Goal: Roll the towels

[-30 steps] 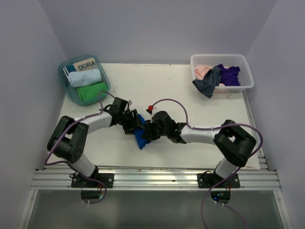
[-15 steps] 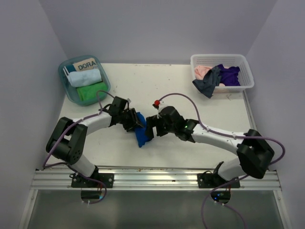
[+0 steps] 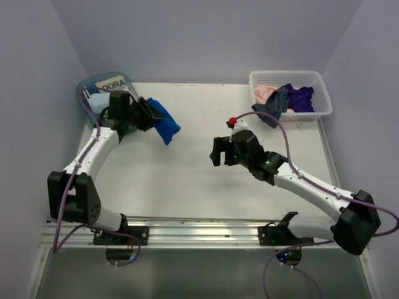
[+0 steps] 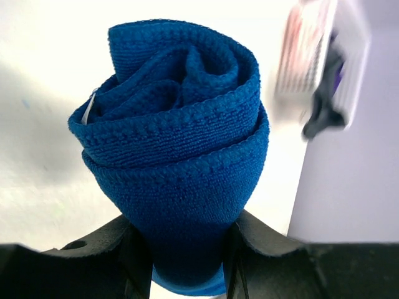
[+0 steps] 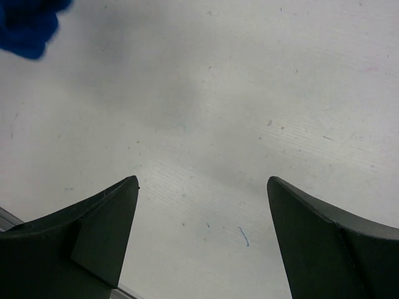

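A rolled royal blue towel hangs above the table's back left, and my left gripper is shut on its lower end. A small white tag shows at the roll's left edge. In the blue tub lie a light blue towel and a green towel, mostly hidden behind my left arm. Pink, grey and purple towels lie loose in the white basket. My right gripper stands open over bare table near the middle, nothing between its fingers.
A "DORA" card stands in the blue tub at the back left. The white basket sits at the back right corner. Purple walls close in the table on three sides. A metal rail runs along the near edge.
My left gripper carried the rolled blue towel from the table's middle to the back left, beside the tub. My right gripper opened, let go of the towel and drew back to the right.
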`<state>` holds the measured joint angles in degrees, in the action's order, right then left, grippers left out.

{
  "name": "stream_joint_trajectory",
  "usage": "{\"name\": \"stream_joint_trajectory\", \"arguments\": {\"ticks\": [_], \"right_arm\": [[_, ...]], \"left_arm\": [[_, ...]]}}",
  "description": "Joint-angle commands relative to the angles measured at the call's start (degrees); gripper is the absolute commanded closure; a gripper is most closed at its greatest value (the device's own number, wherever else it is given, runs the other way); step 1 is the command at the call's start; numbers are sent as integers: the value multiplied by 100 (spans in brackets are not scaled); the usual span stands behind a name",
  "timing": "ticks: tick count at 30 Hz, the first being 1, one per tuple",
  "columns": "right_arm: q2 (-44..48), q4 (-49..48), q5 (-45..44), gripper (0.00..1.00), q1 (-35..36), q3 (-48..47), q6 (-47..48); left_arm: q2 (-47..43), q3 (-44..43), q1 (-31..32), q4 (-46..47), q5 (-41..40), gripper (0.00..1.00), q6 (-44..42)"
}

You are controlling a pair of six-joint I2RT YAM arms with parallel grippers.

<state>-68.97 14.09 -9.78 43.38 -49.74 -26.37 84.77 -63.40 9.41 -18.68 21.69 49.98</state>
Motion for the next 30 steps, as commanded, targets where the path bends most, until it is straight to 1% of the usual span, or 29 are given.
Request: {"name": "stream_joint_trajectory", "arguments": {"ticks": [1,2,4,5,8,10,11,14,15,18,20,22,25,26,28,29,30], "right_arm": [[86,156,-129,12,-22,34,53],[77,147,-103,12,-31,34,27],[33,138,-24,12,-40,25,9],[15,129,11,12,-40,17,0],[-90,129,161,11,-57,-45,-17],[-143,129,248,11,-66,-106,-35],[-195,138,318,11,-66,-150,-52],[-248,164,389,11,-75,-186,-70],[-266,165,424,11,-75,-203,-70],[-406,165,529,11,-119,-265,-35],[-503,165,600,11,-128,-317,-17],[-661,173,723,11,-145,-405,9],[-863,165,916,11,-163,-511,27],[-899,173,960,11,-171,-520,27],[-1030,165,961,11,-172,-590,53],[-1074,173,1100,11,-189,-599,53],[-1110,173,1145,11,-189,-651,79]], "left_arm": [[-391,-681,-518,4,-385,68,108],[-391,-761,-754,144,-455,68,239],[-391,-919,-940,337,-673,68,372],[-374,-946,-1237,451,-797,67,494],[-277,-973,-1598,900,-1209,67,723],[-181,-886,-1723,1304,-1439,67,978],[-128,-824,-1810,1671,-1640,67,1101],[-58,-526,-1933,2191,-1984,66,1374],[-22,-420,-1969,2532,-2011,66,1627],[-31,124,-2031,3202,-2213,66,2120],[-57,607,-2031,3510,-2528,66,2410],[-127,1133,-2031,4011,-2722,66,2797],[-137,1609,-2013,4635,-2995,66,3176],[-110,1655,-1987,4680,-3161,66,3220],[-5,1673,-1969,4750,-3267,66,3255],[30,1690,-1961,4785,-3311,65,3281],[118,1716,-1960,4960,-3321,65,3343]]}}
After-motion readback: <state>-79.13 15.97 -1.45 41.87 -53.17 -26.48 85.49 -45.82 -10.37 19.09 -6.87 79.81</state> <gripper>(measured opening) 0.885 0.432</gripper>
